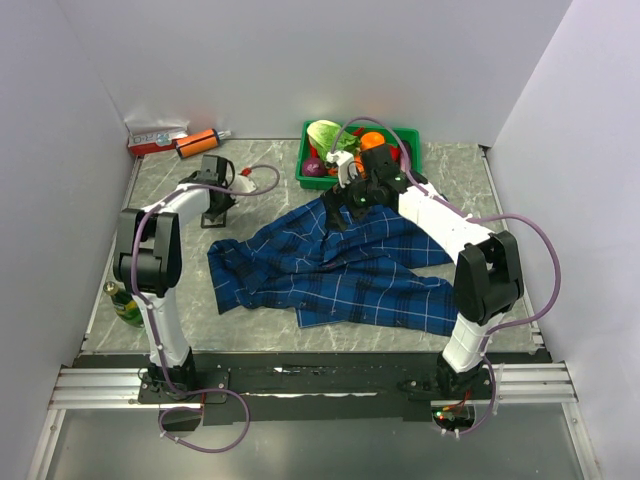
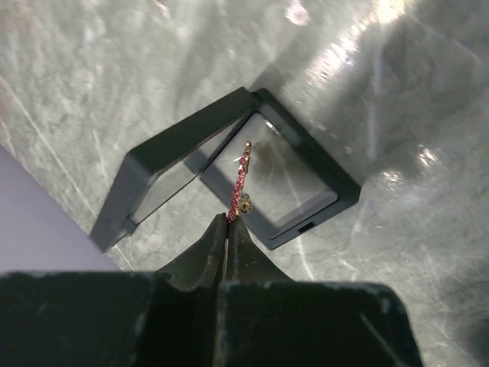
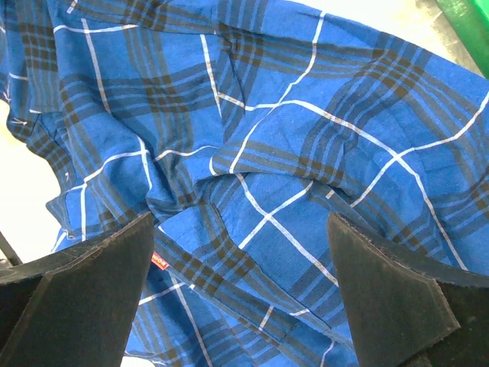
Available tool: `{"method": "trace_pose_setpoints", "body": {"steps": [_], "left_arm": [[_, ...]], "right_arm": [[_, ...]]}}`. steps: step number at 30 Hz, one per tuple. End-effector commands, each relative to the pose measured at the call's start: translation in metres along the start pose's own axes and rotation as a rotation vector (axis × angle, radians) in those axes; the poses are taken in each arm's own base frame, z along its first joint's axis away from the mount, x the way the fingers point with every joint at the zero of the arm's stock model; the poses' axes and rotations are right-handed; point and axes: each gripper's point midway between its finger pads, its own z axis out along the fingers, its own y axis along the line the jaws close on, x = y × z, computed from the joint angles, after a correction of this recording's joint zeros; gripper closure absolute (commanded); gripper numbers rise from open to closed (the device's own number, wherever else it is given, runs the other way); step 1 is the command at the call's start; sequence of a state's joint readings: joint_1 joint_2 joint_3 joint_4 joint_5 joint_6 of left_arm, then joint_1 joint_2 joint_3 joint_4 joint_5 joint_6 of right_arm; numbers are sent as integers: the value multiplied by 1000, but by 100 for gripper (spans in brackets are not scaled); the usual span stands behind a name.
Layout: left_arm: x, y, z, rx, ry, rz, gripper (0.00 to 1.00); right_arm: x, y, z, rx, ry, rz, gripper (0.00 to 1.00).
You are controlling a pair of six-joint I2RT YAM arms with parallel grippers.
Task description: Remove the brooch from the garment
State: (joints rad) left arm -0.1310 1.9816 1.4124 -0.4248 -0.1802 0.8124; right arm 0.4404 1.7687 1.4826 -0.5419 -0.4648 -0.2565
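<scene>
The brooch (image 2: pixel 239 177), a thin gold bar set with pink stones, stands out from the tips of my left gripper (image 2: pixel 229 222), which is shut on its lower end. It hangs just above an open black case (image 2: pixel 325 205) with a clear inner pad and a raised lid. In the top view the left gripper (image 1: pixel 215 203) is at the far left of the table, away from the garment (image 1: pixel 340 270), a blue plaid shirt crumpled in the middle. My right gripper (image 1: pixel 350 200) is open over the shirt's far edge, with fabric (image 3: pixel 306 153) and a small red tag (image 3: pixel 158 260) below its jaws (image 3: pixel 241 223).
A green basket (image 1: pixel 408 136) of vegetables stands at the back, right behind the right gripper. A red-and-white box (image 1: pixel 155 137) and an orange tube (image 1: pixel 198 142) lie at the back left. A green bottle (image 1: pixel 125 303) stands at the left edge.
</scene>
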Motion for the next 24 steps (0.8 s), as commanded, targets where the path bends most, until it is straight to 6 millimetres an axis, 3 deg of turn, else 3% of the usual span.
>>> {"method": "trace_pose_setpoints", "body": {"steps": [1,8,13,24], "left_arm": [[6,-3,5,-27,23,39,99],[9,-4,5,-55,36,61,99],[9,-7,0,-61,36,60,79],[-6,5,-22,-54,-2,-43,56]], "right_arm": [[-17,1,-18,27,-59,-43,0],[-14,2,-19,23,-55,-44,0],[-12,1,-19,28,-54,-46,0],[-11,1,-18,29,-53,-47,0]]}}
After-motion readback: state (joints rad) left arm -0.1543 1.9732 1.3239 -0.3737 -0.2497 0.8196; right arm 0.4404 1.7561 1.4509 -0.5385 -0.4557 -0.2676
